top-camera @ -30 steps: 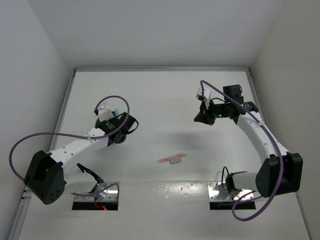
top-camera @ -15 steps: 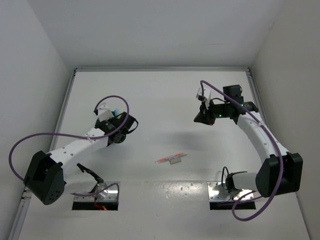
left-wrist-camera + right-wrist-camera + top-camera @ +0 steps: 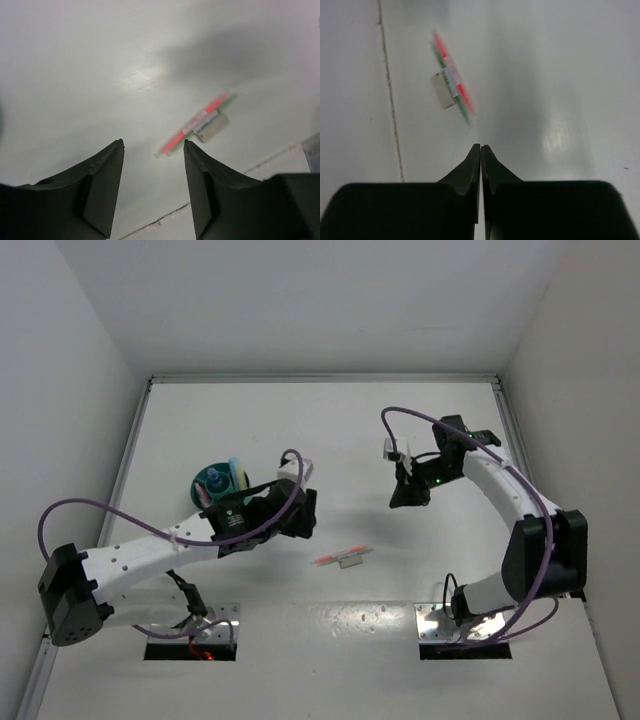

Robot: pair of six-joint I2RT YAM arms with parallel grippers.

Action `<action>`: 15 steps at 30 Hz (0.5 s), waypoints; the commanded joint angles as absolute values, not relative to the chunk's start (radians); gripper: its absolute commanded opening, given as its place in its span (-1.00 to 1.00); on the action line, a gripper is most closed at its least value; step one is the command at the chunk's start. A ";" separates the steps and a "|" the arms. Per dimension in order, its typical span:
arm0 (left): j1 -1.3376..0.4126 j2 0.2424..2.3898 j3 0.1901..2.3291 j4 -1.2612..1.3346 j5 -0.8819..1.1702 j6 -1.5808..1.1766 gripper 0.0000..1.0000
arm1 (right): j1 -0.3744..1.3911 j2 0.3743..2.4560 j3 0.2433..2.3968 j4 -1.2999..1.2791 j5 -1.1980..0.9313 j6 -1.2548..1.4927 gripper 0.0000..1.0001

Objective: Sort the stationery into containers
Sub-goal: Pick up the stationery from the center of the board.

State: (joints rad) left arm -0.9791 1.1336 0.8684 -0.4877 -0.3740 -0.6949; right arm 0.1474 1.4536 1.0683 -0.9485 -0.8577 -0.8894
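A thin red pen lies on the white table beside a tiny beige eraser. Both show in the left wrist view, pen and eraser, and in the right wrist view, pen and eraser. The round teal organiser stands at the left with blue, yellow and pink sticks in it. My left gripper is open and empty, left of the pen; in its own view the pen lies just ahead. My right gripper is shut and empty, above and right of the pen.
White walls enclose the table on three sides. A seam line runs across the table near the pen. Two metal mounting plates sit at the near edge by the arm bases.
My left arm has swung right from the organiser toward the pen, uncovering the organiser. My right gripper has dropped slightly toward the table's middle.
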 commanded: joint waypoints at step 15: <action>-1.045 1.051 0.664 -0.439 -0.500 -0.850 0.07 | 0.560 1.454 0.809 -0.835 -0.741 -1.181 -0.64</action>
State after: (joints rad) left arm -1.0454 1.1023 0.6952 -0.4397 -0.4160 -0.7456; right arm 0.5037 1.4483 0.8501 -0.9730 -0.7906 -1.2213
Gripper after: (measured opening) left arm 0.504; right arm 0.186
